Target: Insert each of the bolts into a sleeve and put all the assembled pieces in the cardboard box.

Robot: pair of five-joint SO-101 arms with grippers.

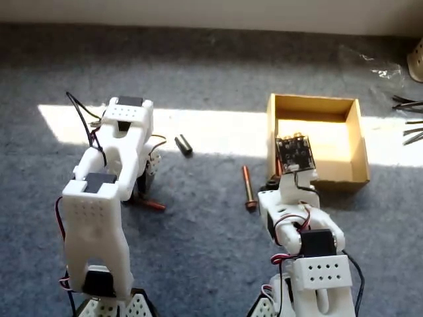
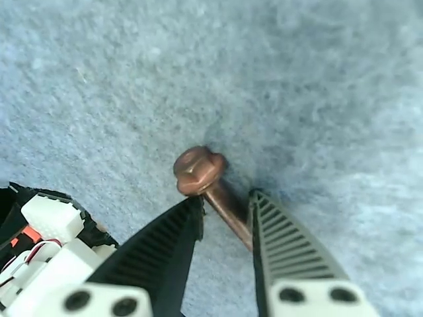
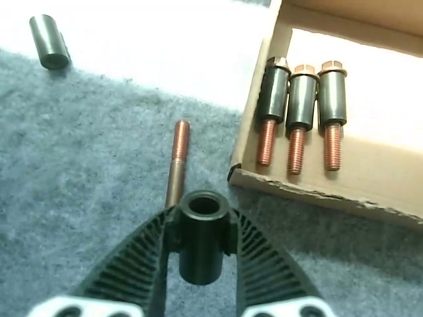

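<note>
At the left of the high view, the left arm (image 1: 106, 198) is bent down over the grey carpet (image 1: 198, 264). The left gripper (image 2: 225, 200) is part open around the shank of a bolt (image 2: 198, 170), a copper one. Its hexagonal head is left clear just beyond the fingertips. In the high view one end of this bolt is seen projecting from beneath the arm, left of centre and low over the carpet.

Further right, above centre, a loose sleeve (image 1: 183, 144) is laid on the carpet at the edge of the sunlit band, well apart from both grippers. Near the centre of the frame a loose bolt (image 1: 248, 188) is laid on the carpet, roughly upright in the frame, with its head toward the bottom edge.

At the lower right the right arm (image 1: 310, 251) is placed just beside that bolt. The right gripper (image 3: 201, 221) is clamped on the held sleeve (image 3: 201, 241), a dark one whose open bore is turned toward the wrist camera. The head end of the loose bolt is hidden behind it.

The cardboard box (image 1: 362, 142) is set at the upper right, half in sunlight. Three assembled pieces (image 3: 301, 105) are laid side by side inside it, near one corner. Some tools (image 1: 410, 125) are seen at the far right edge.
</note>
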